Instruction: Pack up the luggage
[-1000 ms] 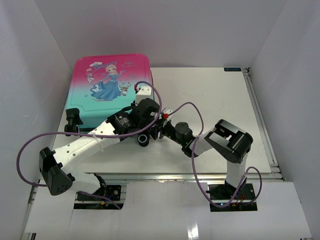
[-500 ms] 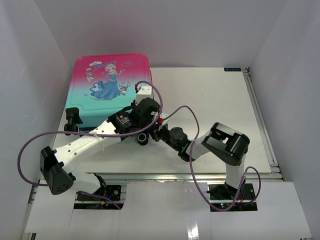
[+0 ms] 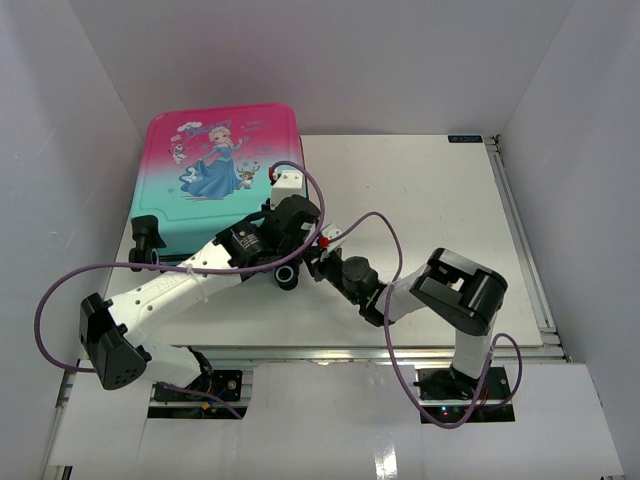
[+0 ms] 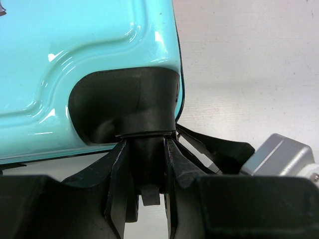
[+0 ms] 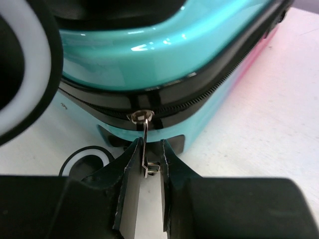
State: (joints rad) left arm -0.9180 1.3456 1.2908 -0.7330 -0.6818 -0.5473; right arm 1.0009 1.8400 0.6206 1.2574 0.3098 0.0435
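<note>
The luggage (image 3: 215,180) lies flat and closed at the table's back left, pink fading to teal, with a princess print on top. My left gripper (image 3: 284,259) is at its near right corner. In the left wrist view the left gripper (image 4: 145,167) is shut on the black wheel mount (image 4: 144,154) below the teal shell (image 4: 75,59). My right gripper (image 3: 318,262) sits just right of that corner. In the right wrist view the right gripper (image 5: 148,159) pinches the metal zipper pull (image 5: 145,142), which hangs from the black zipper line on the luggage (image 5: 164,45).
A second black wheel (image 3: 147,238) sticks out at the luggage's near left corner. White table (image 3: 430,220) stretches to the right, with a metal rail (image 3: 520,230) along its right edge. Purple cables (image 3: 385,225) loop over both arms. Grey walls enclose the sides and back.
The right arm has turned slightly at the suitcase corner, and its jaws have closed on the zipper pull. The left arm and the luggage have stayed still.
</note>
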